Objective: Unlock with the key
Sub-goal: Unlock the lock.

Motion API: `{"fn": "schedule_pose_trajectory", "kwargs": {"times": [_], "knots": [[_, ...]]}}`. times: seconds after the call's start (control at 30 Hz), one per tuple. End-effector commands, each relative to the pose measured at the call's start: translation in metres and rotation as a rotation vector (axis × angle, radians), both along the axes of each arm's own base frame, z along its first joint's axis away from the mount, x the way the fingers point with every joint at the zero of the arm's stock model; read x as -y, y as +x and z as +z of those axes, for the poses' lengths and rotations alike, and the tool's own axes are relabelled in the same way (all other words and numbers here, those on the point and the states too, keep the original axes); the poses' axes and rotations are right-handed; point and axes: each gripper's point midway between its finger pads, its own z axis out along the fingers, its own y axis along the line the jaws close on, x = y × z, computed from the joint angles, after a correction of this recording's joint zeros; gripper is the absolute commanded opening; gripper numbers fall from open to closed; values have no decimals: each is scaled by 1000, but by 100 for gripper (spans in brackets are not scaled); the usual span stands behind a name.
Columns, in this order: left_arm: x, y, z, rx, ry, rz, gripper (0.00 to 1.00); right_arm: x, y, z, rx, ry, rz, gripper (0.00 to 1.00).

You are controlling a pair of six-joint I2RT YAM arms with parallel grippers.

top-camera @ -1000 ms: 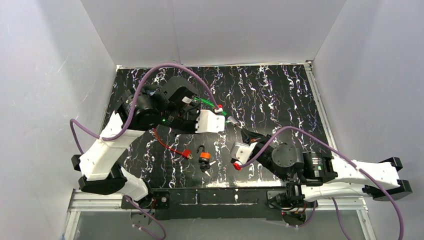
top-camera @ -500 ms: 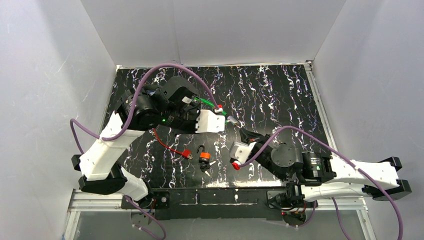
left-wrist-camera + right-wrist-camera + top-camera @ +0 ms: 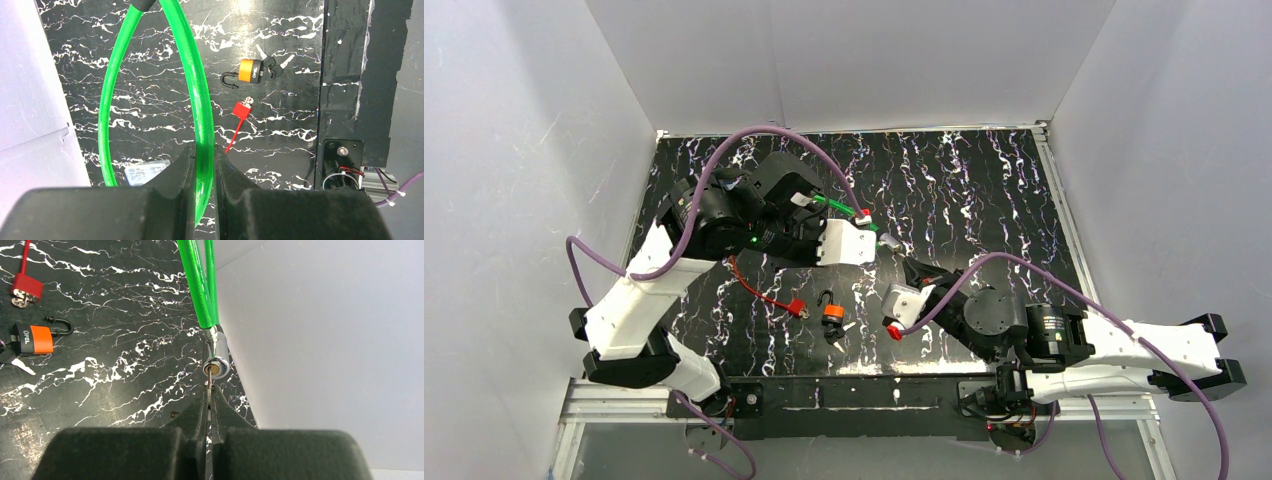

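Note:
A green cable lock (image 3: 200,100) hangs as a loop in the air, and my left gripper (image 3: 204,150) is shut on one strand of it. The cable ends in a silver lock cylinder (image 3: 217,360), which the top view shows (image 3: 889,241) just right of the left gripper (image 3: 864,225). My right gripper (image 3: 210,390) is shut on a thin key (image 3: 210,382). The key's tip sits in the cylinder's brass keyhole. From above, the right gripper (image 3: 909,268) points up-left at the cylinder.
On the black marbled table (image 3: 984,200) lie an orange padlock (image 3: 832,312) with keys in it and a red lock (image 3: 796,308) on a red cable. White walls close off three sides. The arms' black base rail (image 3: 854,392) runs along the near edge.
The right arm has edged slightly left toward the lock cylinder. The left arm and the cable have hardly moved. Both grips are unchanged.

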Motion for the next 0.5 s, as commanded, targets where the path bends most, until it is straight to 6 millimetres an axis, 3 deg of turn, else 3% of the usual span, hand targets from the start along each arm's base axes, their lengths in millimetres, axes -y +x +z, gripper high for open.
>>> {"fn": "schedule_pose_trajectory", "kwargs": {"times": [0.0, 0.47], "knots": [[-39, -24, -6, -65, 118, -1, 0, 5, 2, 9, -10, 63, -24, 1], [-29, -33, 6, -96, 36, -24, 0, -10, 1, 2, -22, 57, -7, 1]]}}
